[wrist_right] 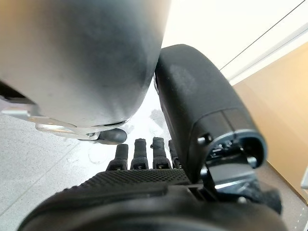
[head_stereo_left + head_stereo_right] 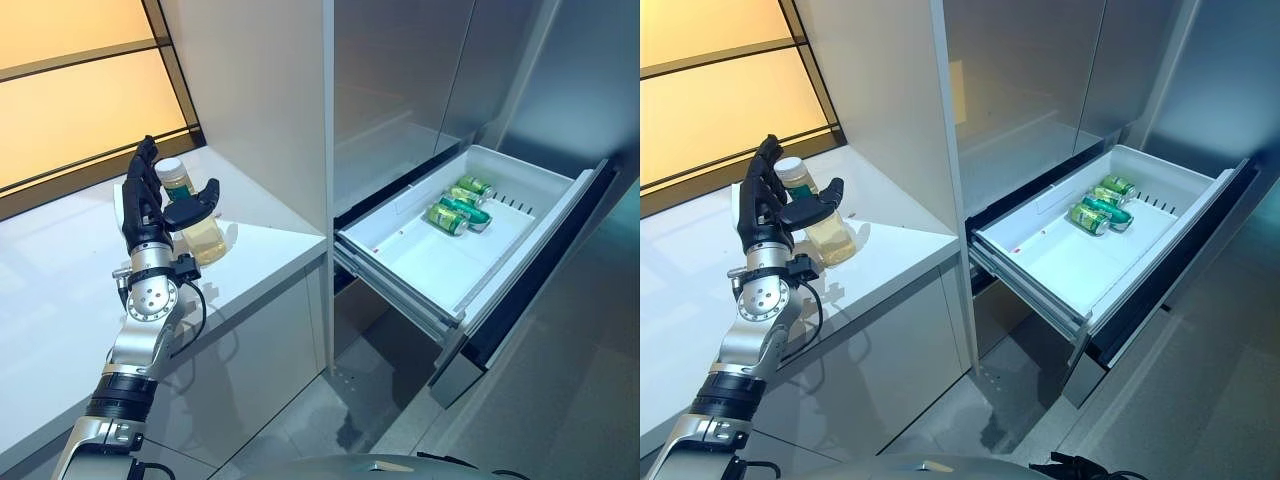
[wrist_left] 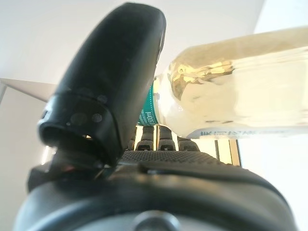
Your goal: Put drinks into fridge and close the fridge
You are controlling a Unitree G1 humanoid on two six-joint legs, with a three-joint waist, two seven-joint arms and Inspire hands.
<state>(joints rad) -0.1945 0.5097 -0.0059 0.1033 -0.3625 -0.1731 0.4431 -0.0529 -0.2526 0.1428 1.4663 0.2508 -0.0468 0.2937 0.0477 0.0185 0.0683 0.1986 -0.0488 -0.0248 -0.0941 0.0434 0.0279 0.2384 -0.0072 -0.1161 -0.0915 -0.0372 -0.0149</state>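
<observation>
A clear bottle (image 2: 206, 238) of pale yellow drink with a white cap stands on the white counter (image 2: 60, 290) near the wall. My left hand (image 2: 146, 215) is up against it, fingers straight behind the bottle and the thumb (image 3: 110, 82) spread across its front; the hand is open. The left wrist view shows the bottle (image 3: 231, 91) just past the thumb. The fridge's drawer (image 2: 400, 262) is pulled out at the right, with green cans (image 2: 460, 206) lying at its far end. My right hand (image 1: 139, 192) is open and empty, fingers straight, in the right wrist view.
Tall grey fridge doors (image 2: 400, 90) rise above the drawer. A white cabinet side (image 2: 260, 90) stands between counter and fridge. The drawer's dark front panel (image 2: 540, 290) juts out over the grey floor (image 2: 560, 420).
</observation>
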